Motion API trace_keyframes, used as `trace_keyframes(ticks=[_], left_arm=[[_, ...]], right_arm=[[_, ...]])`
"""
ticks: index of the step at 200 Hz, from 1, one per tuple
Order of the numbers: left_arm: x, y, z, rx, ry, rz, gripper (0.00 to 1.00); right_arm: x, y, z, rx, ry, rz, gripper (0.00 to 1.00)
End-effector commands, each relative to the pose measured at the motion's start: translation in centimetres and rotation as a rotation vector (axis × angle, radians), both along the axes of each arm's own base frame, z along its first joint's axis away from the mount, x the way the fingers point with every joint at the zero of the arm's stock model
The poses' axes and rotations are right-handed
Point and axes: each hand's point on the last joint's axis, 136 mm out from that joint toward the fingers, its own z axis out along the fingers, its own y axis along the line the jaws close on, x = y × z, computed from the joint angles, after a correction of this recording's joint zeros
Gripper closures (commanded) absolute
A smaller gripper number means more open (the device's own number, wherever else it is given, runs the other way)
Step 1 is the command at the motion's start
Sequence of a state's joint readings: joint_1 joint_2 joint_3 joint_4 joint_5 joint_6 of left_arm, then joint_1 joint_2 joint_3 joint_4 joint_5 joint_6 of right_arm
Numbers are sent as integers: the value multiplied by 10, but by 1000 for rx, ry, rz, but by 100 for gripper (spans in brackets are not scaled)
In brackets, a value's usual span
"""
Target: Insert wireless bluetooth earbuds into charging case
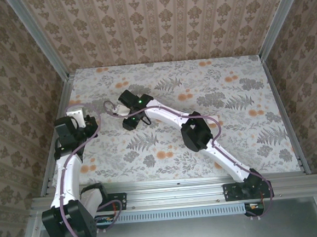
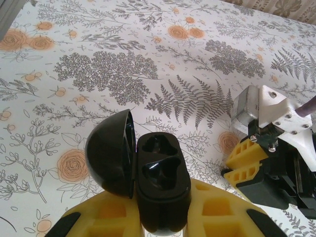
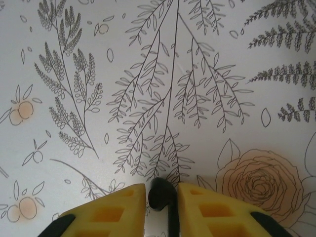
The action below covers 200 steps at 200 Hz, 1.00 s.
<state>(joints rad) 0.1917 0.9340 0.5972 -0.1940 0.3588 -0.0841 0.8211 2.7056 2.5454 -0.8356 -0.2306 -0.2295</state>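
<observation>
Where the left arm reaches out over the tabletop (image 2: 123, 74), a pale surface printed with grey ferns and orange flowers, the left claw (image 2: 163, 217) is clenched on the charging case (image 2: 160, 173), a small glossy black plastic shell of rounded oval shape. Its yellow pads (image 2: 108, 219) grip the case low on either side of the body. The case stands open: the domed black lid (image 2: 111, 153) is swung out to the left on its hinge, and the two moulded hollows (image 2: 158, 148) in the body face upward. Both hollows look empty, though the dark gloss makes that hard to be sure of.

The right claw (image 3: 160, 197) is closed on one earbud (image 3: 159, 191), a tiny black rounded piece pinched between its yellow fingertips (image 3: 121, 200), with only the top of it showing above them. It hangs close over a fern on the print; whether the earbud touches the surface I cannot tell.

Seen from the left wrist, the right claw sits just to the right of the open case, apart from it, fingertips turned toward it
</observation>
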Motion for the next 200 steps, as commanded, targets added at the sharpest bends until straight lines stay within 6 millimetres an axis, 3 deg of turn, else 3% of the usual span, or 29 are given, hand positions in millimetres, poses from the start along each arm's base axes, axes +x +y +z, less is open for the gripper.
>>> trace_keyframes(ticks=[1,55,114,171,200], left_arm=[[2,1,19,26,-43,-21,94],[1,0,22,20,-49,-19,94],[-2,-3,27,5,-60,-28,94],[-6,-14,28,-28,-64,-53,94],[-6,-28,24,-48,-70,-98,94]], right_arm=[[-6,-7,-10,-52,23,-6,77],[-11,-15,-9,-88,33,3,79],[-22,-35,7,-120,31,-24,78],[-48,-81,5,-193,30,-85,78],[-65,-110,6,-214,58,-145,78]])
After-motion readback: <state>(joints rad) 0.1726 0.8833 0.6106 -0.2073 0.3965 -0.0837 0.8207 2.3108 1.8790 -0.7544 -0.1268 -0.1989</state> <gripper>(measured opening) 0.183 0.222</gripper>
